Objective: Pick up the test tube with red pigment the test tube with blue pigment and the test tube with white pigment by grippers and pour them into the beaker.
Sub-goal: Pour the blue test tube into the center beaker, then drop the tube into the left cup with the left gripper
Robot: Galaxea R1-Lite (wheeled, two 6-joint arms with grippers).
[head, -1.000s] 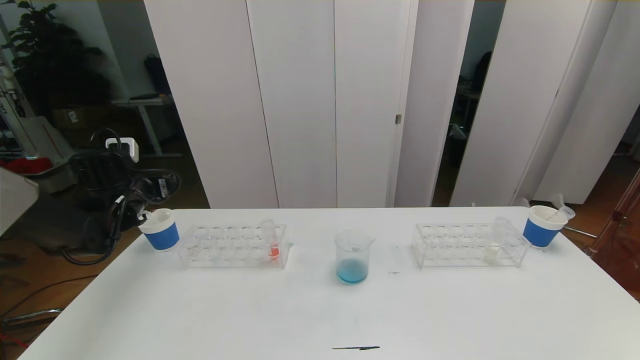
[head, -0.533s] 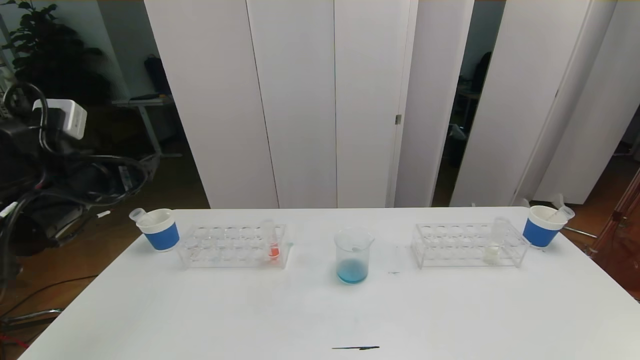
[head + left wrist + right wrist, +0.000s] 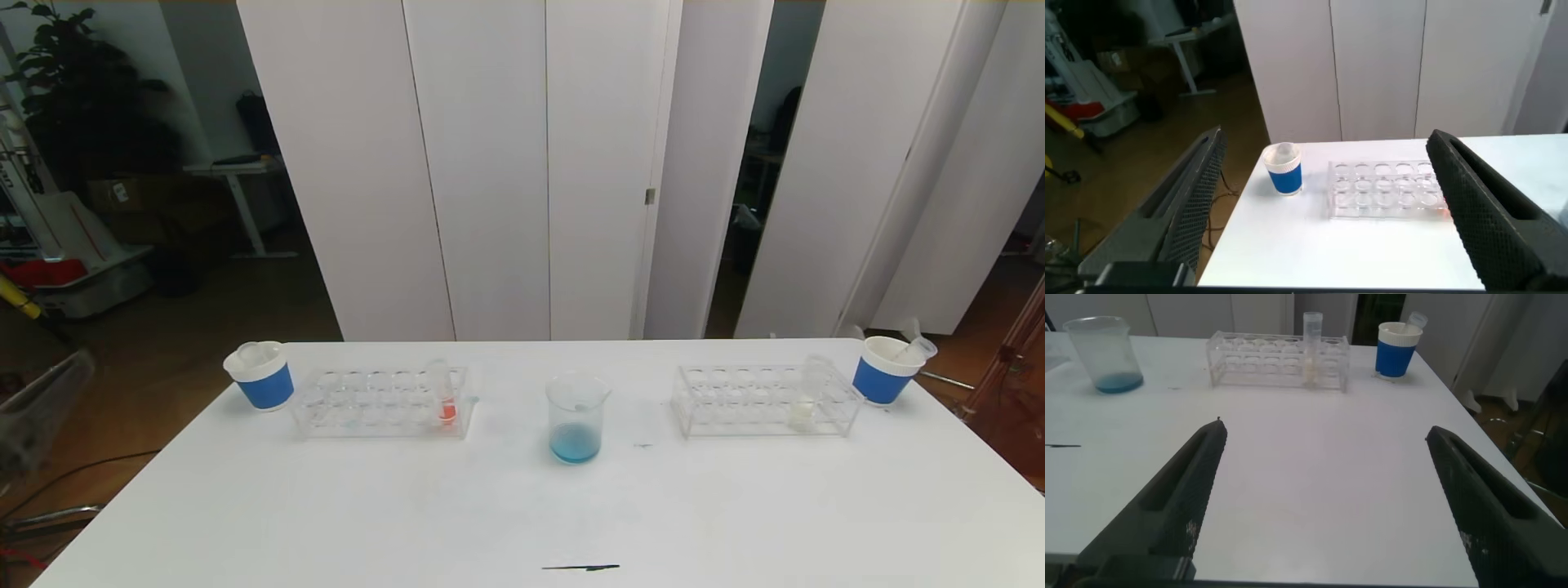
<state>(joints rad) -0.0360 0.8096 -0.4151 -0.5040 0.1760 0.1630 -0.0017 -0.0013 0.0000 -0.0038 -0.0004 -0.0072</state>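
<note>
The beaker [image 3: 576,418] stands mid-table with blue liquid in its bottom. The test tube with red pigment [image 3: 443,392] stands upright at the right end of the left rack [image 3: 380,402]. The test tube with white pigment [image 3: 808,396] stands in the right rack [image 3: 767,400]. No tube holding blue pigment is in view. Only a bit of my left arm shows in the head view, at its left edge. My left gripper [image 3: 1327,212] is open and empty, back from the table's left end, facing the left cup [image 3: 1285,169]. My right gripper [image 3: 1323,498] is open and empty, low over the table's near right part.
A white-and-blue paper cup [image 3: 260,376] with a clear empty tube in it stands left of the left rack. Another cup [image 3: 886,369] with a tube leaning out stands right of the right rack. A dark thin mark [image 3: 581,567] lies near the front edge.
My left arm has drawn back from the left cup, risen and almost left the head view. The clear tube stays in that cup. Nothing else on the table moved.
</note>
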